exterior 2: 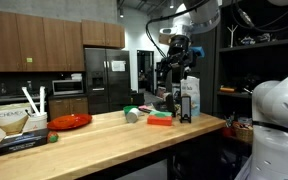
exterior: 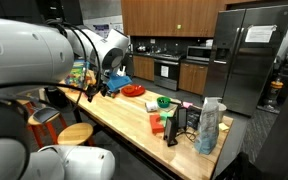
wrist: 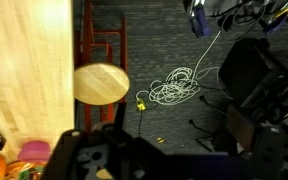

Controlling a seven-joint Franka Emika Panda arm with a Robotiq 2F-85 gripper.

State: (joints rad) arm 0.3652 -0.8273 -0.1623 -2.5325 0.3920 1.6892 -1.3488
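Note:
My gripper [exterior 2: 176, 58] hangs high in the air near the end of the long wooden counter [exterior 2: 104, 140], holding nothing that I can see. In the wrist view its dark body [wrist: 134, 160] fills the bottom edge and looks down past the counter's edge [wrist: 24, 70] at a round wooden stool [wrist: 101, 83] and dark carpet. The fingers are blurred and in shadow, so their spacing is unclear. In an exterior view the gripper [exterior: 106, 88] is apart from a red plate [exterior: 132, 90] on the counter.
The counter carries a red plate [exterior 2: 71, 121], a white box [exterior 2: 9, 121], a green cup [exterior 2: 132, 114], a red and green item [exterior 2: 161, 120] and a tall bag [exterior 2: 189, 100]. A tangle of white cable [wrist: 174, 88] lies on the floor. The stool has red legs.

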